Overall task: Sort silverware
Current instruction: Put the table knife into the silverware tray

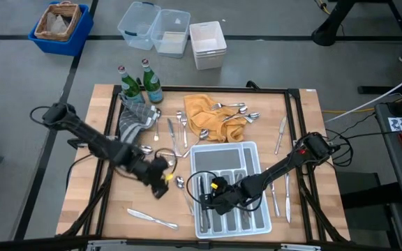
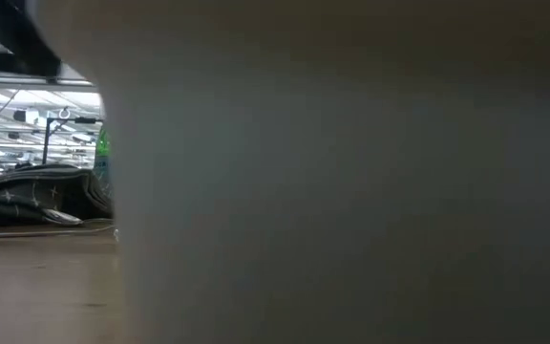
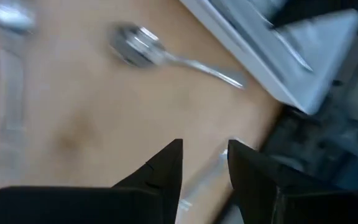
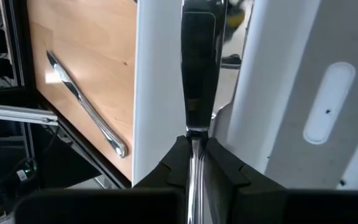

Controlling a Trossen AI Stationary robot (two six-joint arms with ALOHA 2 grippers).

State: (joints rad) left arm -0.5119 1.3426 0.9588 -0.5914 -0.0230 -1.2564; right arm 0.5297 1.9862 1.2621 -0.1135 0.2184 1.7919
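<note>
The white tray (image 1: 257, 150) lies at the table's near middle, with some silverware in its slots. My right gripper (image 1: 213, 199) hangs over the tray's left slots, shut on a slim flat piece of silverware (image 4: 199, 62). My left gripper (image 1: 162, 183) stands open above the bare wood just left of the tray. A spoon (image 3: 135, 46) lies on the table beyond its fingers, and a blurred shiny piece (image 3: 201, 183) shows through the gap. More silverware lies on the yellow cloth (image 1: 211, 118) and around it. My right gripper pinches the piece near its middle between its two fingers (image 4: 179, 158). The fingers slant down from the table's right side and lie along the piece. The piece reaches forward from them over a tray slot beside a white wall (image 4: 157, 93). Whether its far end rests in the tray I cannot tell.
Two green bottles (image 1: 138, 84) and a grey cloth (image 1: 135, 122) stand at the far left. A knife (image 1: 152, 218) lies near the front edge, and more knives (image 1: 287, 199) lie right of the tray. A pale blurred surface (image 2: 351, 172) blocks most of the low view.
</note>
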